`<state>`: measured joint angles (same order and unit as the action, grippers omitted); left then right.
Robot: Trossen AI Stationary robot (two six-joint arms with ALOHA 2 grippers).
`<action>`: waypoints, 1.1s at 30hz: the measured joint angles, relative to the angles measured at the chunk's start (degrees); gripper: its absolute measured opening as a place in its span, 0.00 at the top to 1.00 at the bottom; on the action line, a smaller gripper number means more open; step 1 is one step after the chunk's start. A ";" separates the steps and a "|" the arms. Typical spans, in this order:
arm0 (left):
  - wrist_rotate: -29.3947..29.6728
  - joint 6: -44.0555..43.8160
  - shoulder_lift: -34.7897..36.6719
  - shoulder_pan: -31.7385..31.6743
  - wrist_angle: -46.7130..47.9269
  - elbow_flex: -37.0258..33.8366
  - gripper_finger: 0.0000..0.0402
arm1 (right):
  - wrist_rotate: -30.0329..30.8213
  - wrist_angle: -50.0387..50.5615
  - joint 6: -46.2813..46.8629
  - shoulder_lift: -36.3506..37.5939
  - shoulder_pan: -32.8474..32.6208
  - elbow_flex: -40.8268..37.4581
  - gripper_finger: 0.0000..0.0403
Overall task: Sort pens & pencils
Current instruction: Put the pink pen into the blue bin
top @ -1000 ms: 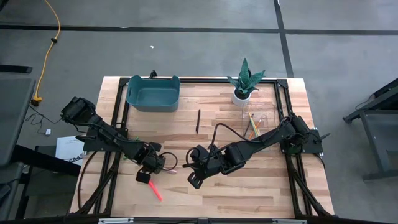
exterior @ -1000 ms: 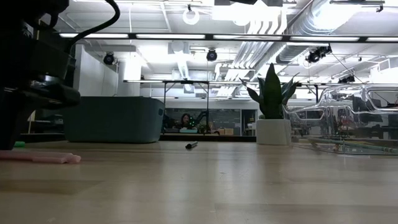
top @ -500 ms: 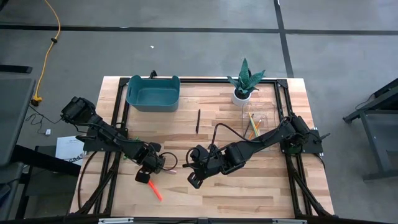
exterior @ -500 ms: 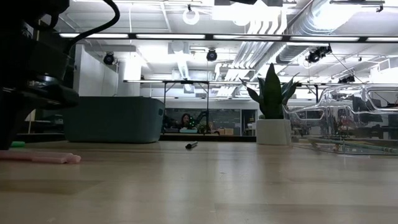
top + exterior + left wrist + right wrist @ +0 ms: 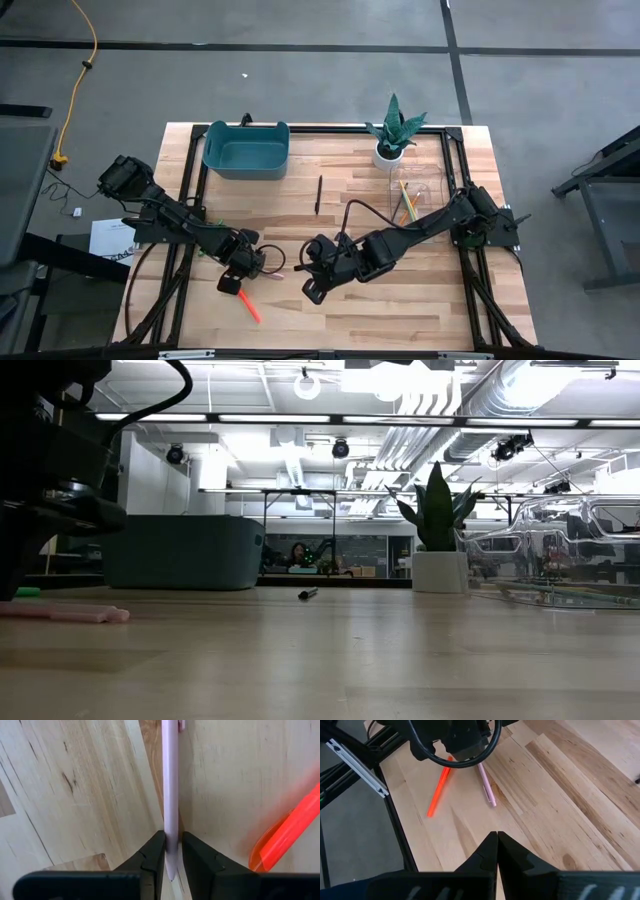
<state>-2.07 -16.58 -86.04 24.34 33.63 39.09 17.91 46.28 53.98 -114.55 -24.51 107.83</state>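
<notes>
pink pen (image 5: 170,795): flat on the wooden table (image 5: 400,310), near its front-left part, one end pinched between the left gripper's fingers; seen in the low view as a pale strip lying on the boards at far left.
left gripper (image 5: 170,851): closed narrowly on the pink pen, fingers (image 5: 152,852) pressing it from both sides, down at table level.
red-orange pen (image 5: 249,305): flat on the table, just beside the left gripper on the table's front side, close to the pink pen but apart from it.
black pen (image 5: 318,193): lying alone mid-table, between the teal bin and the potted plant, well apart from the pink pen.
pencils (image 5: 406,205): slim coloured sticks resting in a clear container (image 5: 418,192) beside the potted plant, far across the table from the pink pen.
right gripper (image 5: 496,851): fingers pressed together, holding nothing, above bare boards near the pink pen, facing the left gripper.
teal bin (image 5: 246,150): at the table's back edge, well apart from the pink pen.
potted plant (image 5: 394,130): at the back edge, to the bin's right.
</notes>
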 joint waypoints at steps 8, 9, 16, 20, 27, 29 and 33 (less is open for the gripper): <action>0.15 -0.19 0.00 0.00 0.04 0.00 0.92 | 0.00 -0.03 0.09 0.00 0.00 0.00 1.00; 0.13 -0.19 0.00 0.02 0.07 0.00 0.94 | 0.00 -0.05 0.09 0.01 0.00 0.00 1.00; 0.17 -0.64 0.04 0.06 0.35 0.00 0.94 | 0.00 -0.17 0.15 0.01 -0.02 0.00 1.00; 0.25 -0.90 0.02 0.06 0.55 0.00 0.93 | 0.00 -0.20 0.17 0.01 -0.01 0.00 1.00; 0.86 -1.73 0.28 0.07 0.82 -0.02 0.95 | 0.48 -0.20 1.01 0.01 -0.02 0.00 1.00; 1.02 -1.74 0.28 0.07 0.90 -0.02 0.94 | 0.59 -0.20 1.11 0.01 0.00 0.00 1.00; 1.08 -1.74 0.27 0.07 1.82 0.25 0.94 | 0.59 -0.20 1.11 0.01 -0.02 0.00 1.00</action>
<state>-0.98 -18.33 -85.77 24.40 35.44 39.34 18.50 46.09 55.09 -114.54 -24.53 107.83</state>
